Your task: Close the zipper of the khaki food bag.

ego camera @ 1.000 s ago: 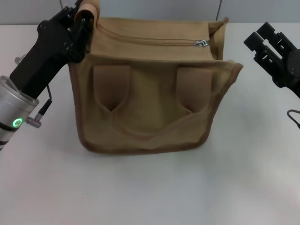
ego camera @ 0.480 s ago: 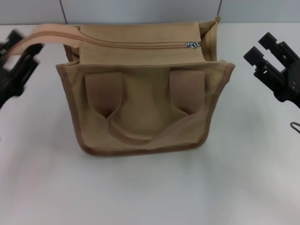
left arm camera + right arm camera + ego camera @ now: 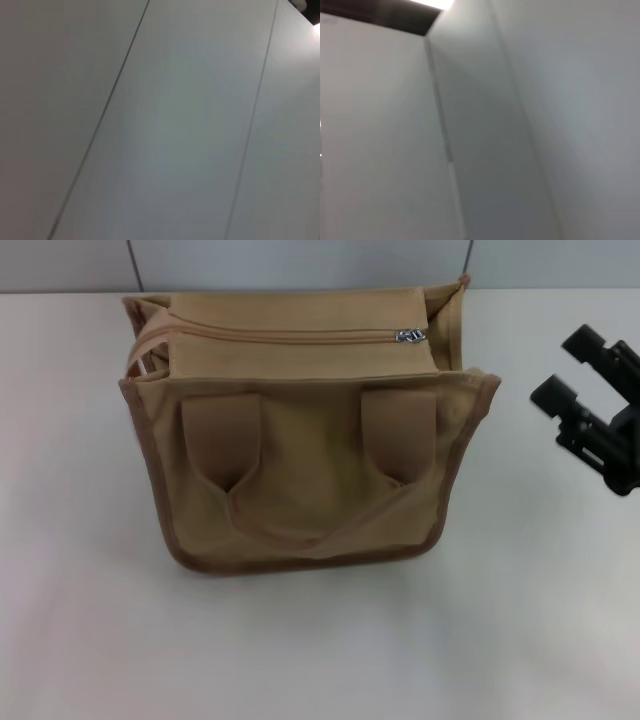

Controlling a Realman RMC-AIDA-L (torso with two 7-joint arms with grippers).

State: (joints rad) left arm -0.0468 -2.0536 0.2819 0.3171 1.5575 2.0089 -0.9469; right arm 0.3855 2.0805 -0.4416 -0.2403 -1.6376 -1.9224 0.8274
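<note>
The khaki food bag stands in the middle of the white table, with its two strap patches and looped front handle facing me. The zipper runs along the bag's top, and its silver pull tab sits near the right end. My right gripper is open and empty, off to the right of the bag and apart from it. My left gripper is out of view. Both wrist views show grey wall panels.
A tan strap lies curved at the bag's left end. The white table stretches bare in front of the bag and to its left. A grey panelled wall rises behind the table.
My left arm has let go of the tan strap and pulled out of view to the left. The strap has dropped back onto the bag's left end. My right gripper has drawn slightly right.
</note>
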